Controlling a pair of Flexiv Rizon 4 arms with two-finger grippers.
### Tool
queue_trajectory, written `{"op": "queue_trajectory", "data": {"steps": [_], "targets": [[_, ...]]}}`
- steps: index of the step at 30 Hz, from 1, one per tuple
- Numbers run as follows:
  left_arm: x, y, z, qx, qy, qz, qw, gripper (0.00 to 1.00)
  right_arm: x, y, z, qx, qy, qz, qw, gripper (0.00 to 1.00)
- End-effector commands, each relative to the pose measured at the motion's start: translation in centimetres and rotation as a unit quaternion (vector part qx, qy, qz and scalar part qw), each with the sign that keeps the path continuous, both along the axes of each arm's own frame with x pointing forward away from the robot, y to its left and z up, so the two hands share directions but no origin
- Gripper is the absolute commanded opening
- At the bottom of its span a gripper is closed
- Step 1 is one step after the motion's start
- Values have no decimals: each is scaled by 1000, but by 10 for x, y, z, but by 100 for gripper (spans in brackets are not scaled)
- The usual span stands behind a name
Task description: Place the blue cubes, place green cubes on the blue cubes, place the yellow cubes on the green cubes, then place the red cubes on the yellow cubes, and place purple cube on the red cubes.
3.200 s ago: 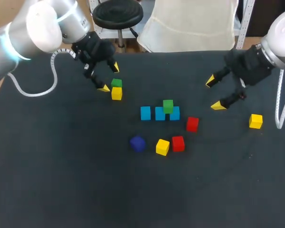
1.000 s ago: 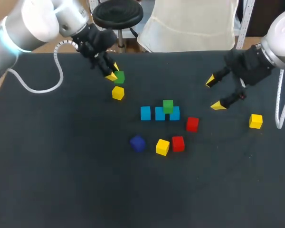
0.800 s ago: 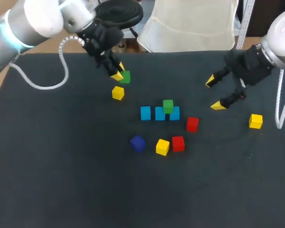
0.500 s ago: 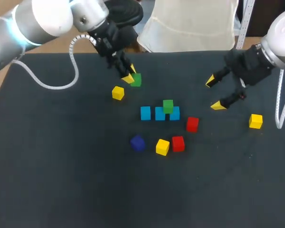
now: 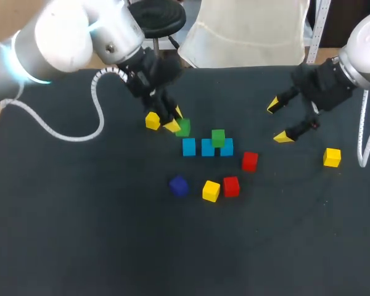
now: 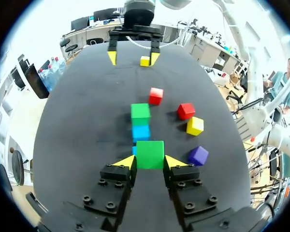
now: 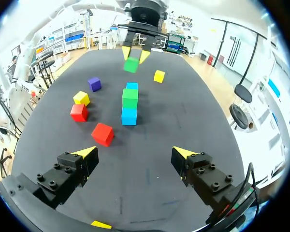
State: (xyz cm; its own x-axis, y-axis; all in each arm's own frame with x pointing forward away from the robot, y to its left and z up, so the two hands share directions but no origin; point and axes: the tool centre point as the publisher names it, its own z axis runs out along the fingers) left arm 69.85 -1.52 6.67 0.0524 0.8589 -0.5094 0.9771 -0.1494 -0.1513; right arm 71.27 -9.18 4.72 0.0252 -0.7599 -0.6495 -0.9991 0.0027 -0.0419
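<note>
The left pincer (image 5: 175,121) is clenched on a green cube (image 5: 183,128), a yellow tip against each side face. It holds the cube clear of the worktop (image 5: 80,234), just beside the left end of the blue row (image 5: 203,150), where a second green cube (image 5: 218,137) sits on top toward the right end. The left arm (image 5: 68,37) comes in from the far left corner and bends down over the worktop's middle, its fingers pointing steeply downward and a yellow cube (image 5: 152,121) just beside them; the right pincer (image 5: 279,121) hangs released, fingers spread wide, over the far right of the worktop, well apart from the cubes.
</note>
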Motion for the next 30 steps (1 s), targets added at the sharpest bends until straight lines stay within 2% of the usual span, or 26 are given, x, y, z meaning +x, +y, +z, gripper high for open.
{"op": "queue_trajectory", "data": {"steps": [1, 4, 6, 15, 23, 30], "targets": [[-29, 1, 1, -10, -134, 83, 987, 0, 1, 0, -1, 1, 1, 1, 1000, 100], [-36, -2, -2, -15, -141, 96, 985, 0, 1, 0, -1, 1, 1, 1, 1000, 100], [-37, -5, -4, -7, -148, 104, 984, 0, 1, 0, -1, 1, 1, 1, 1000, 100], [-32, -10, -9, 12, -179, 133, 975, 0, 1, 0, -1, 1, 1, 1, 1000, 100], [-22, -13, -10, 11, -181, 127, 975, 0, 1, 0, -1, 1, 1, 1, 1000, 100], [-17, -21, -13, 14, -166, 105, 980, 0, 1, 0, -1, 1, 1, 1, 1000, 100]]}}
